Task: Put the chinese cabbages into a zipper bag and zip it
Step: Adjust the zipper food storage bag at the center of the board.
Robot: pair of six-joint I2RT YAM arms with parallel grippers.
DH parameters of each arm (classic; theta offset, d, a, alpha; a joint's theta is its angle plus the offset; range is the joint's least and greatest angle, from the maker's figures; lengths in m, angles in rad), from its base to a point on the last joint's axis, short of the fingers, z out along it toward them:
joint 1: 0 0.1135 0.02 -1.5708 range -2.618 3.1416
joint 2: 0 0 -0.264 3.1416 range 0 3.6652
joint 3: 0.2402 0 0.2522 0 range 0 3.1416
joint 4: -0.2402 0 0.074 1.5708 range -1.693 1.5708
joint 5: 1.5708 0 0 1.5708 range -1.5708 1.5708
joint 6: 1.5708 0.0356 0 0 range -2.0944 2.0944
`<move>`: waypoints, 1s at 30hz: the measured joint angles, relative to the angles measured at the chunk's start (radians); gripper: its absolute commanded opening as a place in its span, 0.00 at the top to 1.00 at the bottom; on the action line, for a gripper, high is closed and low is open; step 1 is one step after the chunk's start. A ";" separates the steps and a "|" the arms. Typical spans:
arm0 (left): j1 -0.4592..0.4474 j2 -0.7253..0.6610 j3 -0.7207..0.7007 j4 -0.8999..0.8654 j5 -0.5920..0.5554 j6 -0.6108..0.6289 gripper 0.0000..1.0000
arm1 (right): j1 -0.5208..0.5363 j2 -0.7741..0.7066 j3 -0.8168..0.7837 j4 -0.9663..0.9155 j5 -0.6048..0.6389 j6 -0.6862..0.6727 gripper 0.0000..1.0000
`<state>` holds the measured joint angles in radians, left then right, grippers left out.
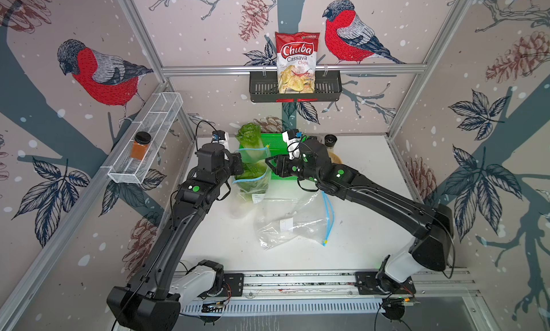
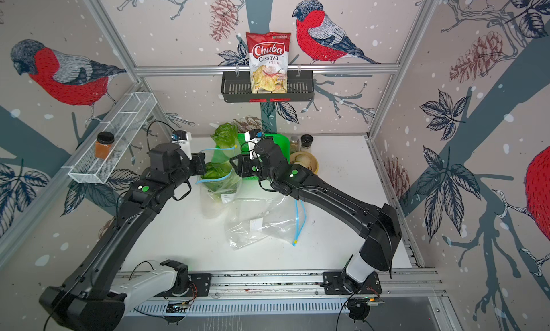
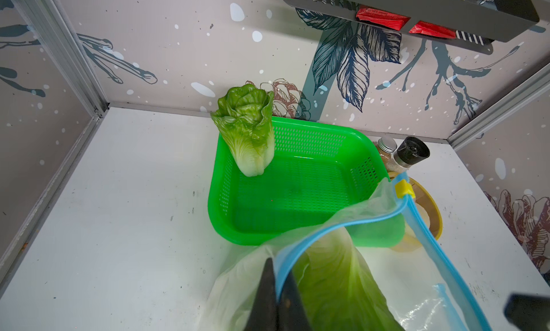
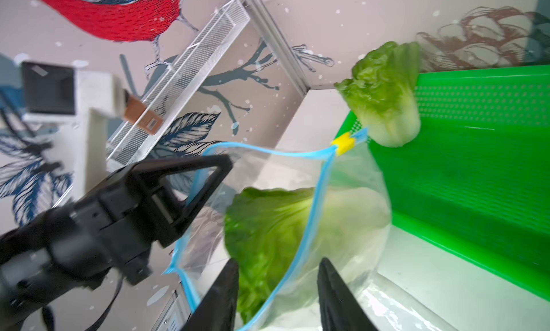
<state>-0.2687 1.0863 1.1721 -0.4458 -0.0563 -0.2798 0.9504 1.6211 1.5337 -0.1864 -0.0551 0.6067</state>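
Your left fingers (image 3: 268,299) pinch the clear blue-rimmed zipper bag (image 4: 268,151); your right fingers (image 4: 333,299) stand apart, astride its rim.

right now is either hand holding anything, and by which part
The left hand is shut on the blue zipper rim of the zipper bag. The right hand is open over the chinese cabbage in the bag, gripping nothing.

Bullfinch-and-pinecone wallpaper (image 1: 193,31) (framed in aluminium rails (image 1: 208,70)) encloses a scuffed white tabletop (image 1: 357,249).
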 measured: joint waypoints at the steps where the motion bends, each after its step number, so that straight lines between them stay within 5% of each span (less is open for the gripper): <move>1: 0.000 0.000 -0.002 0.001 0.000 0.000 1.00 | 0.001 0.018 0.022 -0.021 0.005 0.002 0.50; 9: 0.001 0.001 -0.010 0.016 0.003 -0.001 1.00 | 0.014 0.109 0.132 -0.150 0.049 0.030 0.54; 20: 0.001 0.015 0.014 0.011 0.008 -0.001 1.00 | 0.035 0.156 0.202 -0.185 0.059 0.024 0.92; 30: 0.003 0.064 0.147 -0.029 0.030 0.048 1.00 | 0.100 0.093 0.203 -0.076 0.080 -0.002 0.94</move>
<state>-0.2657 1.1507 1.3193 -0.4751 -0.0265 -0.2321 1.0500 1.7145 1.7363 -0.2626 0.0246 0.6052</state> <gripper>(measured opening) 0.049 0.062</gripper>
